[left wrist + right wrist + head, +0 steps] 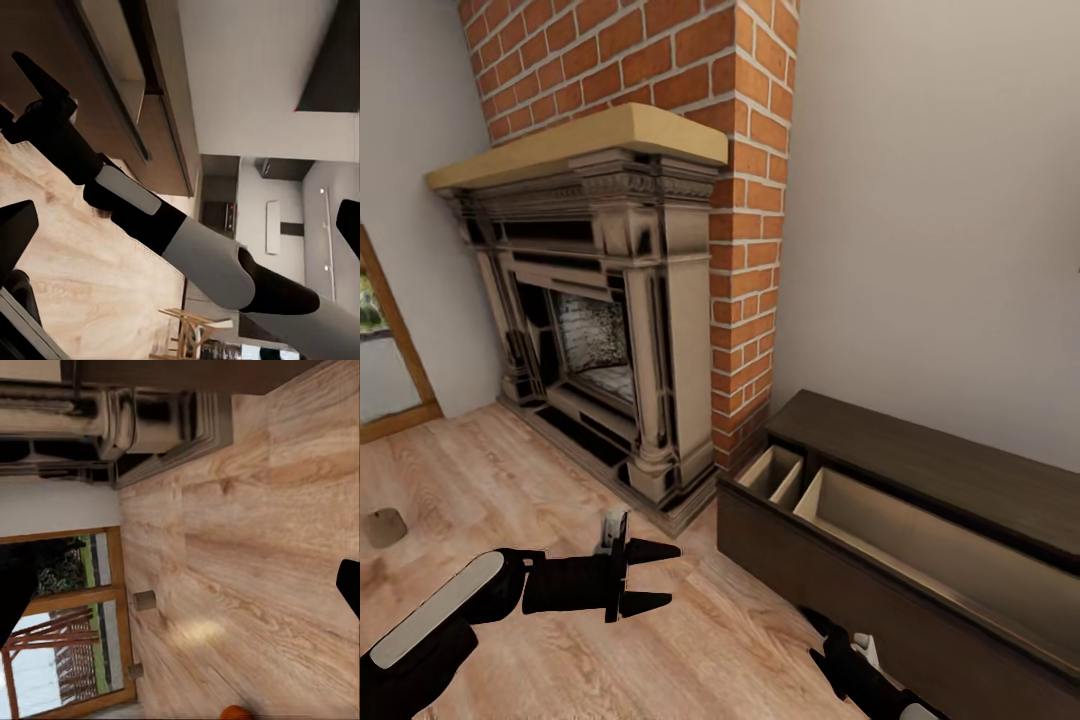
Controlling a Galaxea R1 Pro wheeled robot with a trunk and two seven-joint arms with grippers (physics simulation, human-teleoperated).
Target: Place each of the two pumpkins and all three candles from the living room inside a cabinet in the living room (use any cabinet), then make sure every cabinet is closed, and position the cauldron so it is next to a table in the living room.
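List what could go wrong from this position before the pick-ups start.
1. The cabinet has its drawer pulled out over the floor beside the right hand; a careless swing or base turn could knock it.
2. A candle lies on the floor by the left edge of the head view, well off from the open left hand; reaching without driving closer could overextend the arm.
3. The fireplace base sits close ahead and could be bumped.

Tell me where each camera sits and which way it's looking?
Head view: on the robot's head, looking down at the fireplace, the cabinet with its drawer open, and a candle on the floor; the open left gripper shows.
Left wrist view: on the left arm, looking along the cabinet towards a kitchen; the robot's right arm crosses it.
Right wrist view: on the right arm, looking across the floor at two candles by a window.
Shared: head and right wrist views both see the fireplace.
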